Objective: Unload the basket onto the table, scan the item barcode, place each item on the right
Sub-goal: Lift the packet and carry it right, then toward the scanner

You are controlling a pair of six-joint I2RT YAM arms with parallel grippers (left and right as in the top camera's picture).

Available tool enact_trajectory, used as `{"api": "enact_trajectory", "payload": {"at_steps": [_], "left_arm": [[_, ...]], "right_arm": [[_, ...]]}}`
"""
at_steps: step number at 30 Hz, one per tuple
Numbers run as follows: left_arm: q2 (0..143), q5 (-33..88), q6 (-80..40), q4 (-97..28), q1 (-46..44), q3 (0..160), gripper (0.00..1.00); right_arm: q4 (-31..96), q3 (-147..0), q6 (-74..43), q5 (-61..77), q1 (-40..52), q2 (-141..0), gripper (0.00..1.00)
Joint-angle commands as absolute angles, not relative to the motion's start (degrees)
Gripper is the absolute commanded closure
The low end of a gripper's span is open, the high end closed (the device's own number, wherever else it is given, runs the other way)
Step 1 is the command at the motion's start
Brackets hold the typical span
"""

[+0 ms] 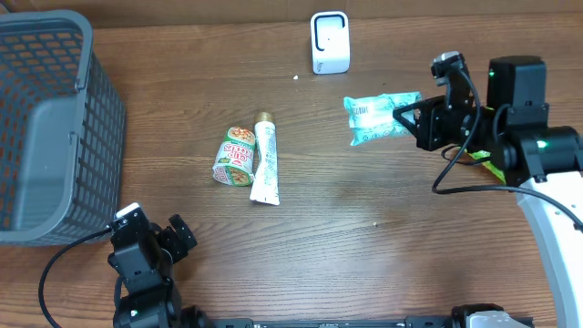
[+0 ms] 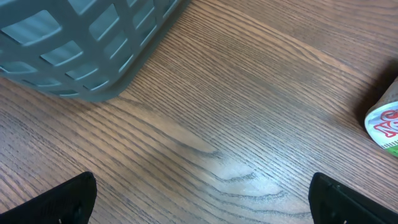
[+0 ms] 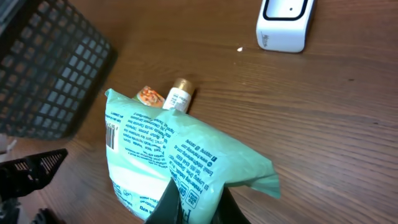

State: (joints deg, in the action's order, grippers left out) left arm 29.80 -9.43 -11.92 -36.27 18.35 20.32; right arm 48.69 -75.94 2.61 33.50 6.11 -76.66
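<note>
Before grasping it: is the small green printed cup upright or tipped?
Tipped: the green cup lies on its side beside the white plastic tube.

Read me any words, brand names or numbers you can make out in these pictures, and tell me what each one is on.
Nothing can be quoted; every text is too small or blurred.
On the mint green plastic packet: blocks of dark fine print beside a barcode, unreadable.
On the round green cup with red label: red lettering, blurred.
On the white tube with gold cap: print too small.
On the white box-shaped scanner: small lettering, unreadable.
</note>
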Motion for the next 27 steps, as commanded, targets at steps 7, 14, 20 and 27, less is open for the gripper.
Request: {"api": "enact_trajectory", "payload": {"at_steps": [7,14,20,27], "left_arm": [[29.63,-9.15,-12.43,-36.21,17.98,21.39,0.00],[29.63,-9.17,-12.43,-36.21,17.98,21.39,0.01],[29.63,-9.17,-12.43,-36.21,17.98,21.39,0.00],[29.63,-9.15,-12.43,-36.21,17.98,21.39,0.01]], "right_arm": [[48.56,-79.24,2.90,33.61,8.93,-75.57,0.96],[49.67,-85.52,2.85,41.08,8.93,-75.53,0.96],[54.08,-90.91,3.07,41.21,8.88,-75.35,0.96],[56.77,-91.15,3.05,41.25,8.88,-74.74,0.96]]}}
